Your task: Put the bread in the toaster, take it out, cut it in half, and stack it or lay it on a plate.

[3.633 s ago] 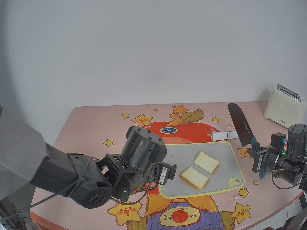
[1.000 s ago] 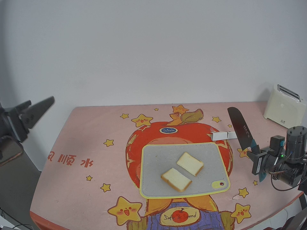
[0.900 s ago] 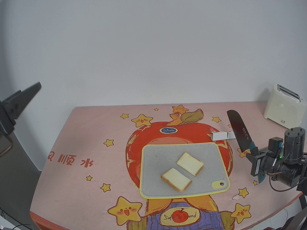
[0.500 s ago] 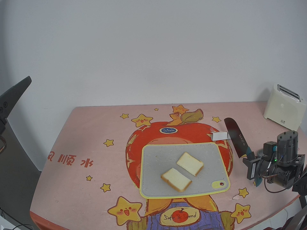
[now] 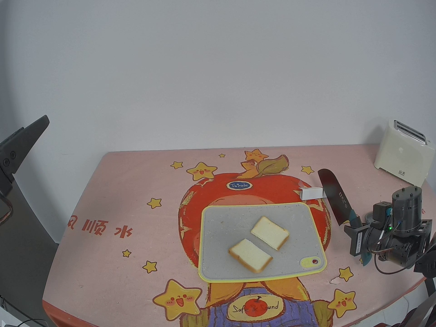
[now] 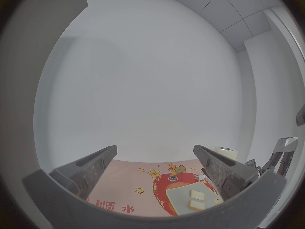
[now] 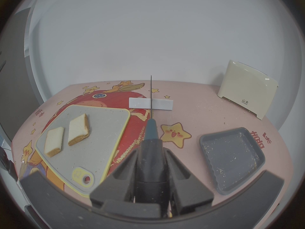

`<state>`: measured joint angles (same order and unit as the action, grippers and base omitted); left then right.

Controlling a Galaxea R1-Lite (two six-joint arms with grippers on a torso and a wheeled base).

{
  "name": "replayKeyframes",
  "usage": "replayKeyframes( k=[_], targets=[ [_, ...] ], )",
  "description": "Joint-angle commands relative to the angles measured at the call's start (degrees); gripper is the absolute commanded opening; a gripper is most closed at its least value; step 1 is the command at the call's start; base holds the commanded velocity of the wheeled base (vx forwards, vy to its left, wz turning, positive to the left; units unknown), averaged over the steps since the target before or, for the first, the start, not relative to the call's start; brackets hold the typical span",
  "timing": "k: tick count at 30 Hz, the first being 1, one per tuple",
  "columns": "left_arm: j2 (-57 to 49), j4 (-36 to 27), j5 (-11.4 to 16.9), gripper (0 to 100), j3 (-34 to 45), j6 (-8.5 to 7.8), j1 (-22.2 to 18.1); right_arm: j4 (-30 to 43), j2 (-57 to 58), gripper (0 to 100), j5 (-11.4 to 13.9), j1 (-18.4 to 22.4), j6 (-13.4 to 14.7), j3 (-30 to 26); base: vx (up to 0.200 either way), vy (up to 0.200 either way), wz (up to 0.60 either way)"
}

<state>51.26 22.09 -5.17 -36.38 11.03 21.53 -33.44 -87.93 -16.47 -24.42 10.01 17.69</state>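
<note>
right claw (image 5: 361, 238) tight around knife (image 5: 334, 194) handle, bread halves (image 5: 270, 232) well apart leftward on cutting board (image 5: 222, 223)

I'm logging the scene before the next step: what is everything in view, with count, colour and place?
bread halves: two, pale with brown crust, side by side on the cutting board, apart
cutting board: one, grey with a yellow rim, middle of the table
knife: one, dark blade, teal handle, held right of the board, blade reaching to the white block
white block: one, white, beyond the board's far right corner
toaster: one, cream, far right corner
tray: one, dark grey, crumbed, near right edge
table: one, pink with apple and star print
left gripper: open, raised off the table's left side
right gripper: shut on the knife handle
</note>
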Motion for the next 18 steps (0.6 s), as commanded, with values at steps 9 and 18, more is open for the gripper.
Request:
replayKeyframes(
  k=[9,18],
  targets=[
    [0.2,0.1,2.6,100,1.6,0.04,-0.1,0.1,-0.8,0,-0.1,0.0,0.0,0.0,0.000,0.000,0.00],
    [0.1,0.1,2.7,100,1.7,-0.05,-0.1,-0.4,-1.4,0,-0.6,0.1,0.1,0.2,0.000,0.000,0.00]
  ],
)
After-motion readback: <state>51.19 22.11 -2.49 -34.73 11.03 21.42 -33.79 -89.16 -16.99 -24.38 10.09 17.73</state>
